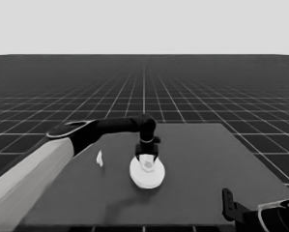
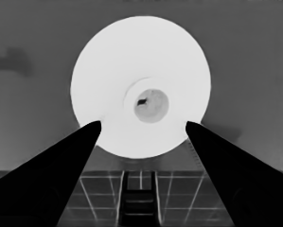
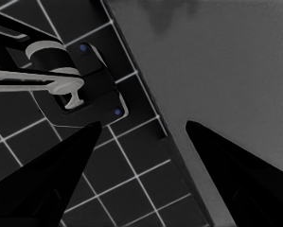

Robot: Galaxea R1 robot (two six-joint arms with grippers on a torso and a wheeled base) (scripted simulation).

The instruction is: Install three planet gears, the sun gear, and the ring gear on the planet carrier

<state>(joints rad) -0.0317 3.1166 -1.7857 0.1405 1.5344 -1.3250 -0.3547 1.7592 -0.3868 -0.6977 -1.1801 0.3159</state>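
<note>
The larger round part (image 1: 147,172) is seen lying flat near the middle of the dark desk (image 1: 207,169), a smooth white disc with a plain, matte face and a clean circular outline. In the left wrist view it (image 2: 140,85) fills much of the picture, and a shallow raised collar is shown around its small central hole, inside which something pale grey with one tiny dark speck can be made out; what that is cannot be told. A second white edge is glimpsed under the disc in the head view, low on its near left side, so the disc appears to be stacked on something, though what lies beneath is hidden.

The left pincer (image 1: 147,161) is held directly above the disc, pointing straight down, with the arm reaching in from the left. Its fingers (image 2: 60,161) are spread wide apart, long pointed black wedges, and the disc's centre lies between them; their tips are seen at the disc's rim on either side, nothing being clamped.

A thin white piece (image 1: 99,158) is noted standing apart on the desk, to the left of the disc.

The right pincer (image 3: 143,124) is parked at the desk's near right corner, its fingers apart over the desk edge and the gridded floor (image 3: 127,184).
</note>
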